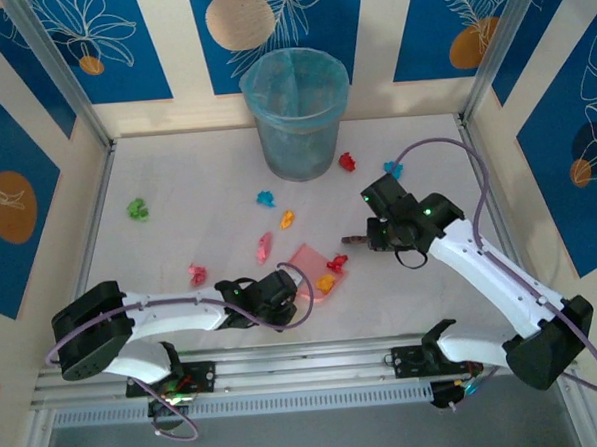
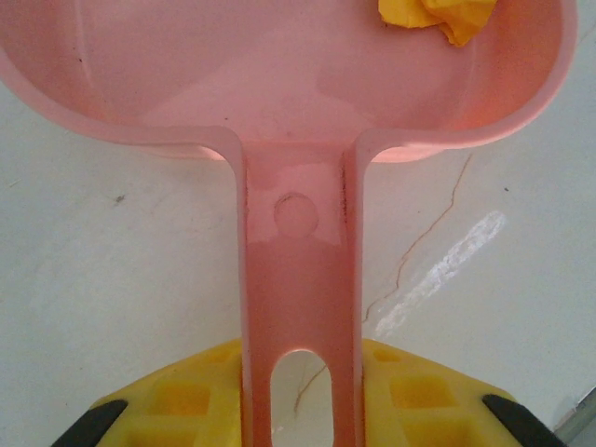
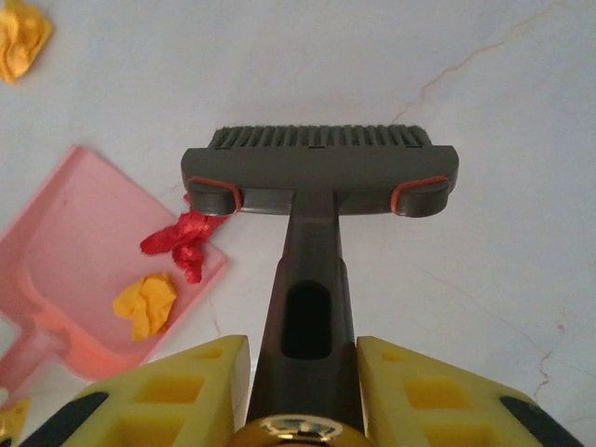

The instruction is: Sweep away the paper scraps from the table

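Observation:
My left gripper (image 1: 285, 289) (image 2: 300, 400) is shut on the handle of a pink dustpan (image 1: 309, 263) (image 2: 279, 84) lying flat on the white table (image 1: 176, 170). An orange scrap (image 1: 327, 281) (image 2: 445, 15) (image 3: 146, 303) lies in the pan. My right gripper (image 1: 369, 238) (image 3: 303, 382) is shut on a grey brush (image 1: 348, 241) (image 3: 319, 168). The brush head hangs above the table near the pan's lip, clear of a red scrap (image 1: 338, 262) (image 3: 182, 242) at that lip. Loose paper scraps lie around: green (image 1: 136, 207), red (image 1: 197, 274), pink (image 1: 265, 247), orange (image 1: 288, 220) (image 3: 20, 42), cyan (image 1: 266, 198).
A grey bin with a blue liner (image 1: 296, 113) stands at the back middle, with a red scrap (image 1: 347, 162) and a cyan scrap (image 1: 393, 165) to its right. Metal rails (image 1: 306, 368) run along the near edge. Walls close in both sides.

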